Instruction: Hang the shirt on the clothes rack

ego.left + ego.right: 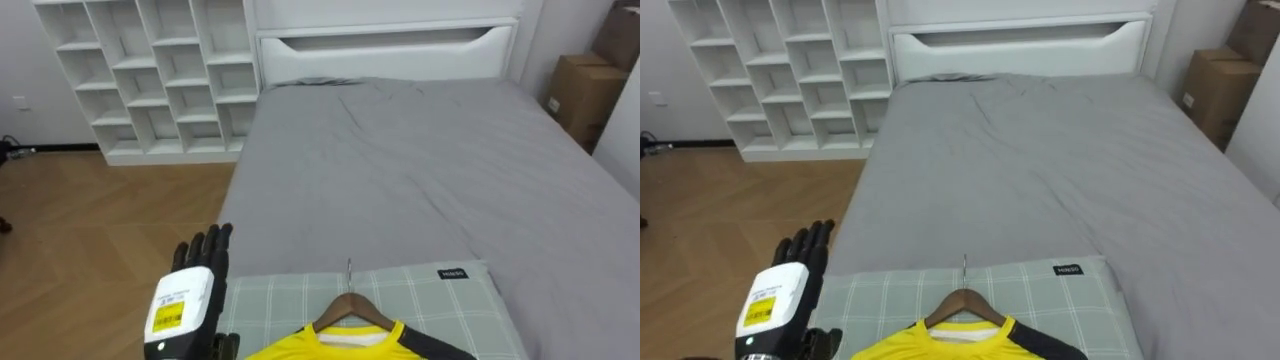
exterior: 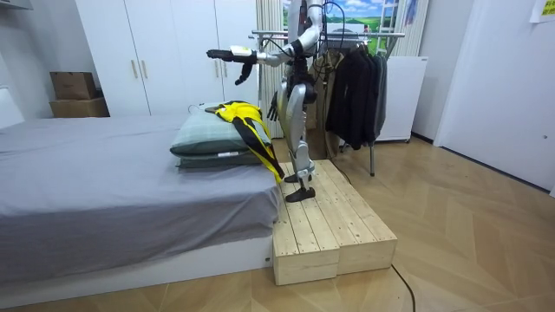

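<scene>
A yellow shirt [image 1: 345, 346] with black sleeves sits on a wooden hanger [image 1: 350, 306] and lies on a grey-green checked pillow [image 1: 440, 300] at the near end of the bed. In the room view the shirt [image 2: 249, 123] drapes over the pillow's edge toward the floor. My left hand [image 1: 198, 275] is held out at the left of the pillow, fingers straight and apart, open and holding nothing, a short way from the hanger. In the room view that hand [image 2: 227, 55] is stretched out level above the pillow, and my right hand [image 2: 274, 107] hangs by my hip.
I stand on a wooden platform [image 2: 325, 227] at the end of the grey bed [image 1: 400, 170]. A clothes rack [image 2: 355, 35] with dark garments is behind me. A white cubby shelf [image 1: 160, 70] stands left of the headboard, cardboard boxes [image 1: 585, 95] to its right.
</scene>
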You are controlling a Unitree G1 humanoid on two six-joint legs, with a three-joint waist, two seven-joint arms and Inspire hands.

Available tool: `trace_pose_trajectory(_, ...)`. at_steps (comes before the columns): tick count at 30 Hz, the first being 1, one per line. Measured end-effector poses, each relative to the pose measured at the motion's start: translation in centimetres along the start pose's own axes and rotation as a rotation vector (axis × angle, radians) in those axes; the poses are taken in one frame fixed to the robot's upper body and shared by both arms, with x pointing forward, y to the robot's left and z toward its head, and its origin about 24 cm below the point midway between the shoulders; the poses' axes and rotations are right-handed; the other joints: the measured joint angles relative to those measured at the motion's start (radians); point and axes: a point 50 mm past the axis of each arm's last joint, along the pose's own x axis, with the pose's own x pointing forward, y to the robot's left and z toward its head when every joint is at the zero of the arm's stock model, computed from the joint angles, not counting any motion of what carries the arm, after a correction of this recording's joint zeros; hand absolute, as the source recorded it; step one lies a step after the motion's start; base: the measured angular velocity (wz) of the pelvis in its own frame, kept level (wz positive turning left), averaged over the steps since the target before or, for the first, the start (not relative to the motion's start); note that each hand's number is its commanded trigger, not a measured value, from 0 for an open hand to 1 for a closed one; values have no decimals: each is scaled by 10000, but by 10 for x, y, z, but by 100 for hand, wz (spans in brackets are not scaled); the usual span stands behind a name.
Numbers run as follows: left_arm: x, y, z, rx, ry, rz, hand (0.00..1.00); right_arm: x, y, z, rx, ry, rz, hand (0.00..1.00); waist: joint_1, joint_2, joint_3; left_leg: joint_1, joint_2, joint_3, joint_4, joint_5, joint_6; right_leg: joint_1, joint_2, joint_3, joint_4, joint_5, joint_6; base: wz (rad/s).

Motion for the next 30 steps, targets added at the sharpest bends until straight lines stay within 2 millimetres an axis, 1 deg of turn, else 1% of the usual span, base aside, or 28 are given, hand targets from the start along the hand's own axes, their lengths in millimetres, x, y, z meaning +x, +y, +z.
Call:
trace_pose_trajectory(2, 0, 0, 0, 98, -55, -68, 0, 0, 0, 1, 0, -30, 7, 0, -92, 56, -23, -21, -1, 14, -2, 0, 1, -32, 0, 33, 0, 9, 6, -2)
trace_pose_trajectory(3, 0, -1, 1, 224, -100, -95, 0, 0, 0, 1, 3, -32, 10, 0, -110, 76, -30, -9, 1, 26, -10, 1, 2, -36, 2, 141, -1, 9, 6, -5)
trace_pose_trajectory(5, 0, -1, 1, 251, -125, -125, 0, 0, 0, 1, 4, -28, 14, 0, -141, 81, -26, 18, 3, 43, -22, 1, 2, -24, 7, 255, -1, 9, 6, -2)
trace_pose_trajectory(9, 0, -2, 1, 309, -124, -324, 0, 0, 0, 0, 9, -18, -6, 0, -176, 80, -5, 40, 9, 79, -21, 1, 2, 7, 9, 260, 1, 9, 6, 0)
trace_pose_trajectory(14, 1, -3, 0, 379, -38, -597, 0, 0, -1, 1, 56, -64, -59, 0, -290, 115, -7, -128, 26, 50, 10, 10, -7, -177, 18, 228, 3, 9, 6, 0)
trace_pose_trajectory(19, 9, -13, 0, 443, 13, -1270, 0, 0, -3, 3, 158, -94, -113, 0, -377, 130, 3, -206, 32, 37, -15, 37, -37, -321, 33, 233, 9, 13, -1, 0)
trace_pose_trajectory(22, 15, -17, 0, 181, 192, -1782, 0, -1, -5, 3, 286, -115, -176, 0, -399, 132, -1, -407, 67, 155, -18, 93, -54, -577, 48, 269, 34, 32, -30, -5)
trace_pose_trajectory(23, 16, -17, -2, 48, 315, -1880, 0, 0, -5, 5, 258, -136, -172, 0, -392, 119, 7, -491, 115, 230, -16, 107, -57, -628, 71, 314, 45, 56, -62, -13)
trace_pose_trajectory(24, 18, -19, -3, -41, 430, -2046, 0, 0, -5, 5, 253, -121, -171, 0, -413, 73, 39, -514, 143, 252, -5, 109, -61, -653, 99, 383, 41, 68, -77, -11)
trace_pose_trajectory(25, 19, -19, -4, -114, 506, -2123, 0, 0, -5, 5, 249, -113, -178, 0, -426, 89, 30, -537, 152, 253, 12, 109, -62, -658, 110, 395, 40, 71, -82, -4)
trace_pose_trajectory(27, 23, -21, -5, -438, 702, -2353, 0, 0, -6, 8, 11, -143, -243, 0, -480, 88, 37, -833, 200, 270, 224, 107, -64, -878, 145, 447, 95, 79, -97, 0)
trace_pose_trajectory(30, 28, -21, -9, -929, 1109, -2601, 0, 1, -5, 16, -210, -194, -227, 0, -594, 80, 79, -1097, 242, 335, 293, 107, -64, -1198, 161, 506, 202, 80, -98, -4)
